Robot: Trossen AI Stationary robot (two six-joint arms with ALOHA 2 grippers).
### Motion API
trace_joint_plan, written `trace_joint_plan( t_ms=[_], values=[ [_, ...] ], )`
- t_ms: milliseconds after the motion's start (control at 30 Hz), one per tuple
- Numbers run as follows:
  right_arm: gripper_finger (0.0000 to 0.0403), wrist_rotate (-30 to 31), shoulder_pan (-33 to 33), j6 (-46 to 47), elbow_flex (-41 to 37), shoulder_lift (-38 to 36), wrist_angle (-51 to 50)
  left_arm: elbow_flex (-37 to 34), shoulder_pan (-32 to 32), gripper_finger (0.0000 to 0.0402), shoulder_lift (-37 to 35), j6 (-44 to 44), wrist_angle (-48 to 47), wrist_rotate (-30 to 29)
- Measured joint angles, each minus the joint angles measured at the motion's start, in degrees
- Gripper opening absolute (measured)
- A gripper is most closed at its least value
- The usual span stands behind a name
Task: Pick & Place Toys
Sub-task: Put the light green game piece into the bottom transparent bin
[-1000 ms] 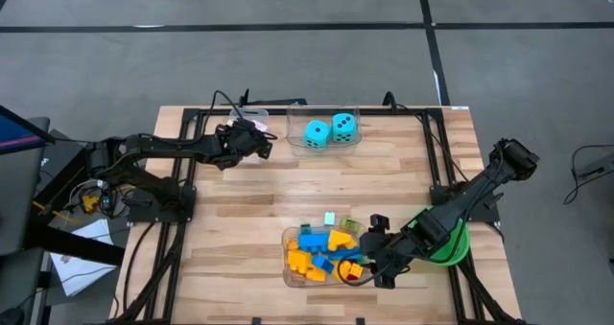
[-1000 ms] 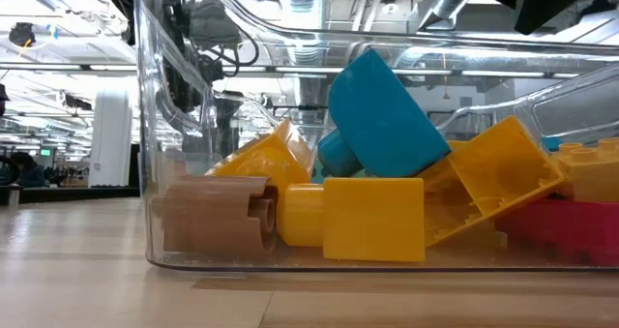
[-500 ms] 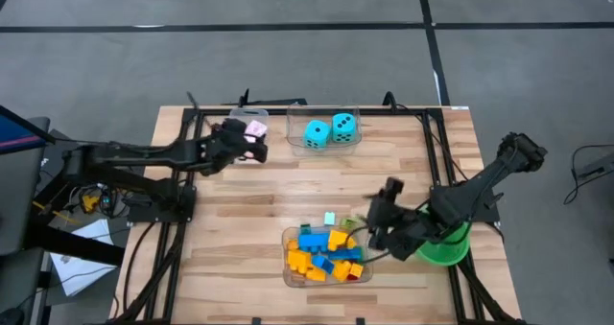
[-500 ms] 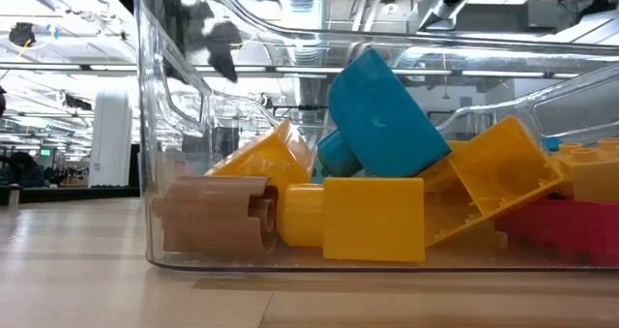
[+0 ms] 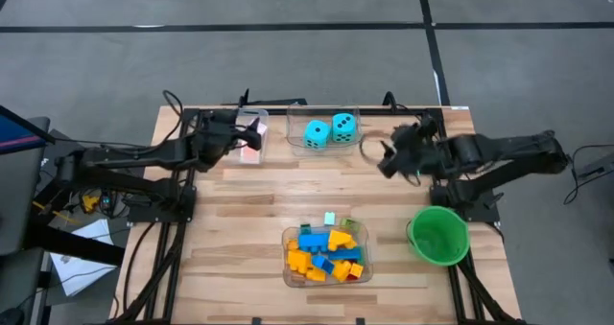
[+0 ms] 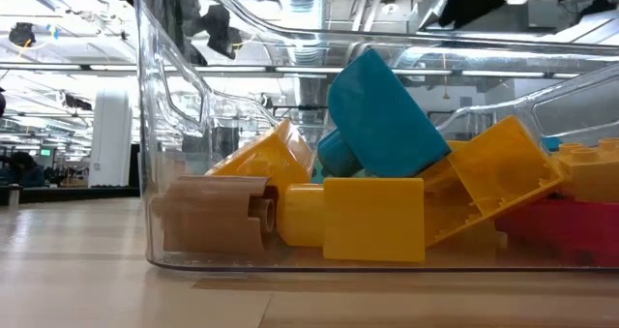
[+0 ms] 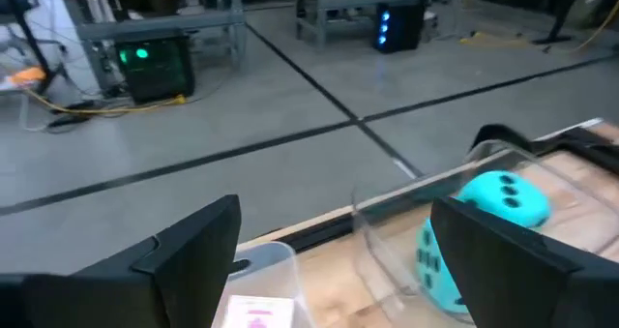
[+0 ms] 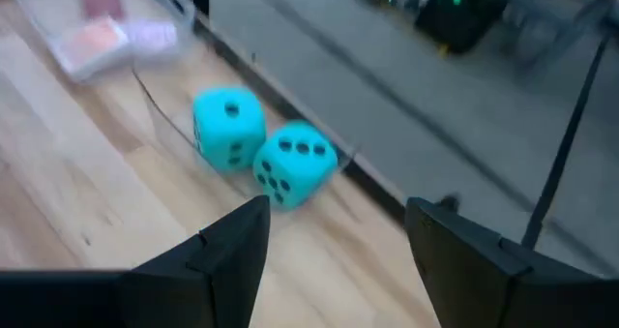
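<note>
Both grippers are open and hold nothing. My left gripper (image 5: pixel 242 139) hovers at the far left, beside a small clear tub (image 5: pixel 252 133) holding pink-backed cards (image 7: pixel 256 313). My right gripper (image 5: pixel 386 154) hovers to the right of a clear tub (image 5: pixel 324 145) at the far edge. Two cyan dice (image 5: pixel 329 129) rest on that tub's floor, and the right wrist view shows them (image 8: pixel 261 144) ahead of the fingers. Blue, yellow, orange and red bricks (image 5: pixel 324 252) lie heaped in a clear tub (image 6: pixel 145 173) near the front edge.
A green round bowl (image 5: pixel 439 235) stands at the right, near the right arm's base. Bare wood (image 5: pixel 288 186) lies between the far tubs and the brick tub. Black frame rails run along the table's far, left and right edges.
My right gripper has risen from the right end of the brick tub and swung toward the far edge, turning as it went. It now hovers right of the dice tub. My left gripper has risen almost straight up.
</note>
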Motion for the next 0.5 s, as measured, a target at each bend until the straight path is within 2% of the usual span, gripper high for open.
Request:
trace_joint_plan(
  t_ms=[100, 200, 300, 367, 500],
  values=[
    [0.0235, -11.13, -8.07, -4.07, -2.06, -0.98, 2.84, 0.00, 2.21, 0.0333, 1.06, 2.15, 0.10, 0.02],
    [0.0235, -28.27, -15.88, -9.23, -7.25, -1.15, 10.12, 0.00, 4.83, 0.0332, 2.40, 3.69, 1.24, 0.08],
    [0.0235, -44.29, -22.18, -10.40, -13.67, -0.12, 15.20, 0.00, 7.40, 0.0332, 3.70, 4.31, 2.86, 0.36],
    [0.0235, -50.28, -25.22, -9.55, -17.65, 1.22, 15.89, 0.00, 8.79, 0.0332, 4.77, 4.34, 3.09, 1.10],
    [0.0235, -55.90, -28.28, -5.39, -24.12, 4.94, 16.74, 0.00, 10.67, 0.0331, 7.03, 4.28, 3.67, 3.50]
  ],
)
